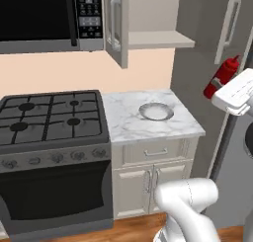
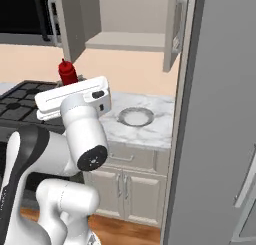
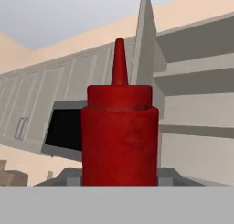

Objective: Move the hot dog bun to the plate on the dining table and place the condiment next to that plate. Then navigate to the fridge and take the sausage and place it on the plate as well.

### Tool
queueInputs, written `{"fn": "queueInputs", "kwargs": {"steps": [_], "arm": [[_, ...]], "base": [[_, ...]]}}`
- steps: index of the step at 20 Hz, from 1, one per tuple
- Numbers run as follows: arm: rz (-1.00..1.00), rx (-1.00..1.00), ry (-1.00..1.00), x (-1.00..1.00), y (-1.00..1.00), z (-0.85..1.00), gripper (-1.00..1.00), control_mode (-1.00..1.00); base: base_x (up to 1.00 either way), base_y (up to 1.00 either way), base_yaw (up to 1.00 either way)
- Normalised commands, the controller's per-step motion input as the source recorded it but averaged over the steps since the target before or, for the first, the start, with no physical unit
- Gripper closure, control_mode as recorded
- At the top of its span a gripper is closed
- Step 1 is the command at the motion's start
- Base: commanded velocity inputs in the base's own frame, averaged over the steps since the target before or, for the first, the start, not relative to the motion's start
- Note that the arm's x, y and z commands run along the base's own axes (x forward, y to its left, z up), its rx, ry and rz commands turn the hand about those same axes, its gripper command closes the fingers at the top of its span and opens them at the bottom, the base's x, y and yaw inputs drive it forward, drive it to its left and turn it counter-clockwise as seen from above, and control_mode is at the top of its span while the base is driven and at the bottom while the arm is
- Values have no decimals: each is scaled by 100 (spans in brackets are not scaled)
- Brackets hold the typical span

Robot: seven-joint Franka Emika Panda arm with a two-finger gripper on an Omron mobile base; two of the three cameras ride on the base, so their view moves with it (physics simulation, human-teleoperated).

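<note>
The hand is raised well above counter height at the right of the left base view, its white body against the grey side panel of the fridge. It has hold of the condiment, a slim red bottle whose upper part projects above the white hand at a slight tilt. In the hand view the bottle stands upright and close, centred, narrow red tip uppermost, its base hidden at the bottom edge; the fingers are visible on either side, but the exact gap between them cannot be told, only that they are partly closed about the bottle. In the right base view the red bottle rises behind the white hand, above the stove. Below, the marble counter carries a small silvery-grey dish, well apart from the bottle and beneath it to the right. The black stove adjoins the counter on the left, with the microwave above it. An open wall cabinet hangs over the counter, its door standing out toward the near side.
</note>
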Motion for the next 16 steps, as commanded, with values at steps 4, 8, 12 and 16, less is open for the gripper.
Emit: {"fn": "queueInputs", "kwargs": {"steps": [4,8,12,16], "arm": [[0,0,0,0,0,0,100,100],[0,0,0,0,0,0,100,100],[0,0,0,0,0,0,100,100],[0,0,0,0,0,0,100,100]], "base": [[-100,41,-51],[-97,27,-65],[-94,23,-68],[-95,22,-69]]}}
